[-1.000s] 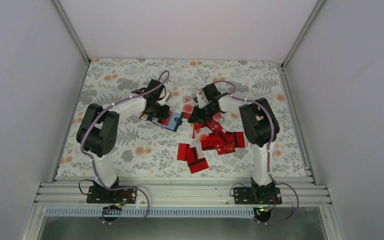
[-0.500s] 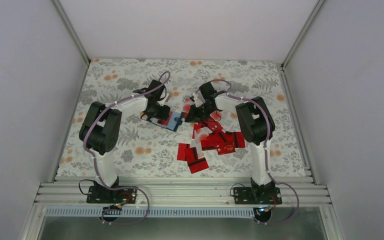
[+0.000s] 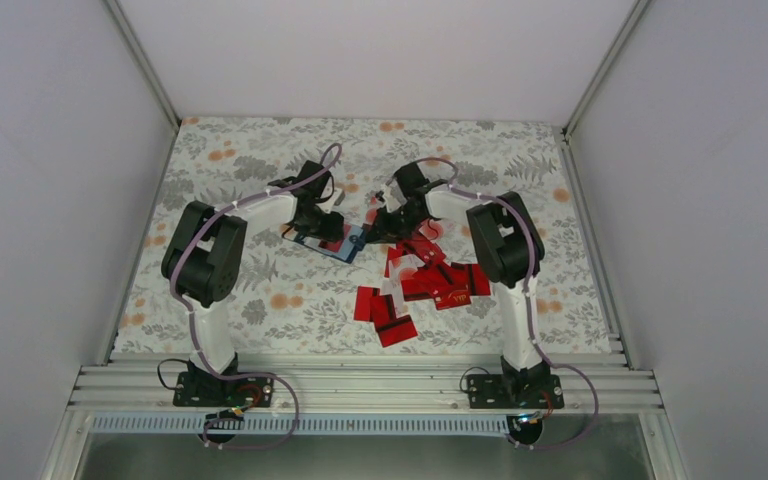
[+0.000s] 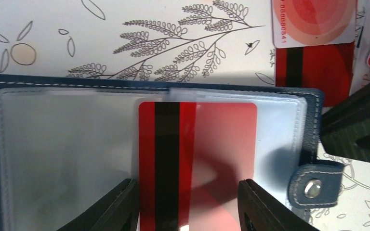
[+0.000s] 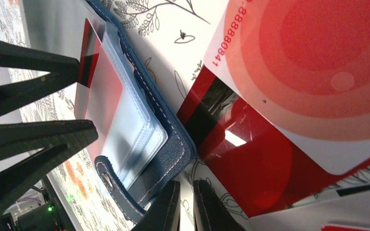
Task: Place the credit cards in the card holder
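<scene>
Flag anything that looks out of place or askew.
The loose cards lie in an overlapping, crooked heap right of the card holder. One card is white with pink circles, unlike the red ones. A red card looks only partly pushed into the holder.

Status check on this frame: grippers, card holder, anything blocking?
Left gripper open, astride a striped card at the open card holder. Right gripper shut, empty, by its snap edge. Other cards loose on table; nothing blocking.
</scene>
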Controlling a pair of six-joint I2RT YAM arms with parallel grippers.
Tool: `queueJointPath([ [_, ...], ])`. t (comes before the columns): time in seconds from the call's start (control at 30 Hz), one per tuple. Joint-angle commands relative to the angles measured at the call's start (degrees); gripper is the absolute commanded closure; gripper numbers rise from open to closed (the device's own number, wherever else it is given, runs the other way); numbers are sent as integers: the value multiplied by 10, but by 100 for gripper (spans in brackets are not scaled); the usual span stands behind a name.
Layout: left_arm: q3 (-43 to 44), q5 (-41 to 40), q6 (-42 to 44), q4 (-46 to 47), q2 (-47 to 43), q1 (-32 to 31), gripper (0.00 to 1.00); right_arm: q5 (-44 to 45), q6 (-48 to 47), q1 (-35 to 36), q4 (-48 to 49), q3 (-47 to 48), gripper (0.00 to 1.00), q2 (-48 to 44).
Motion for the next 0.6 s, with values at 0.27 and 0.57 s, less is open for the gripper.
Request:
queueJointPath([
  [0.27, -2, 67, 1, 19, 3, -2, 52, 18, 9, 8, -15, 33, 91, 58],
  [0.57, -21, 112, -32, 41, -6, -2, 53, 17, 10, 9, -15, 48, 91, 69],
])
